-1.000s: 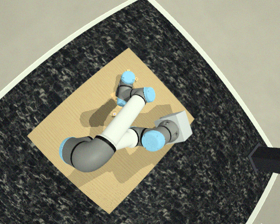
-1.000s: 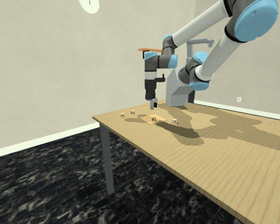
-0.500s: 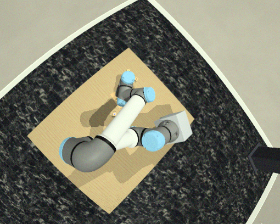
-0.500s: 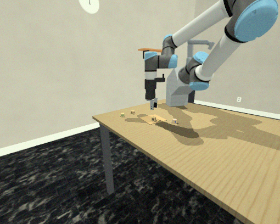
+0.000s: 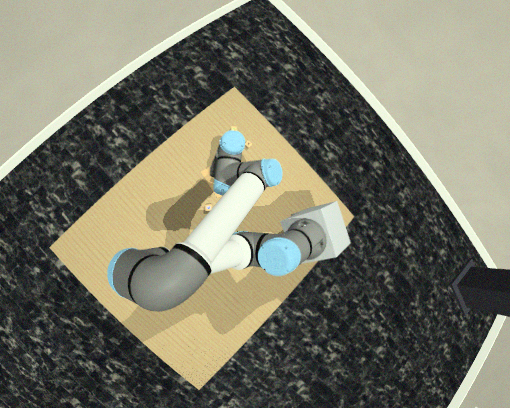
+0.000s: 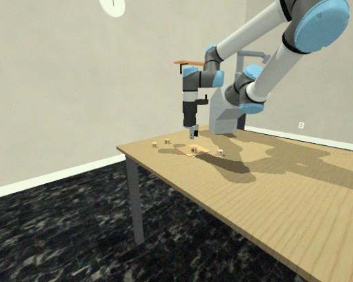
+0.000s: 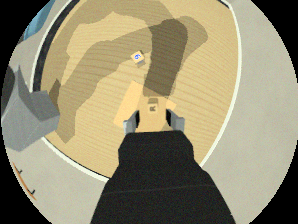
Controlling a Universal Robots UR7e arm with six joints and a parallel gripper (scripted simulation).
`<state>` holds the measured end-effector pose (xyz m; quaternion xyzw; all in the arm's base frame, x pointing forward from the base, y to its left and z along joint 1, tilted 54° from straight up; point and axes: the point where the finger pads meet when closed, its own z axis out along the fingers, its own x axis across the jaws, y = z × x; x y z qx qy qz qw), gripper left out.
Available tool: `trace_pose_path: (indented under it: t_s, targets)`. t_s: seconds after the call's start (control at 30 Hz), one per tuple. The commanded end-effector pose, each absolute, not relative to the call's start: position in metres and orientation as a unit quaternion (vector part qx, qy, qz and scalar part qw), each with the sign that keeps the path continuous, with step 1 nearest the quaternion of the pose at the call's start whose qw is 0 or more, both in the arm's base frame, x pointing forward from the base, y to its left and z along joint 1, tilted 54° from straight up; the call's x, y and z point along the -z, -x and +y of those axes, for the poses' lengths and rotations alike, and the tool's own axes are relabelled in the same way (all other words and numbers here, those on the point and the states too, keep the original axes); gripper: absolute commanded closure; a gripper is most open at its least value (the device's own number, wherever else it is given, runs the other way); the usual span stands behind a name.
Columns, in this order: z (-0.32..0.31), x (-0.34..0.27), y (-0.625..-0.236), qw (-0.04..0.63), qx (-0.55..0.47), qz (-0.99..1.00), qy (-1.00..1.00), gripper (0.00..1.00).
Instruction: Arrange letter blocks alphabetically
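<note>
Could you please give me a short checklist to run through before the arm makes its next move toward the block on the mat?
1. Tool open and holding nothing: ok.
2. Tool above the mat, clear of the table: ok.
3. Block on the mat lies between the fingers in the wrist view: ok.
4. Mat flat on the table: ok.
5. All three lettered blocks on the mat: not ok; two blocks and another sit off it.
6. Letters on the block tops legible: cannot tell.
</note>
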<state>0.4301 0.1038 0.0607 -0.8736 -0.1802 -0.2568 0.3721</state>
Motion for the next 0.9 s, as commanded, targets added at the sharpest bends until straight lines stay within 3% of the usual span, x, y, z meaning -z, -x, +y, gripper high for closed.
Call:
trace_pose_path:
  t_s: [0.0,0.87]
  targets:
    - [0.111,-0.056,-0.431,0.374,0.255,-0.18,0.873,0.0]
    - [0.135,-0.038,-0.442,0.373,0.256,-0.18,0.873,0.0]
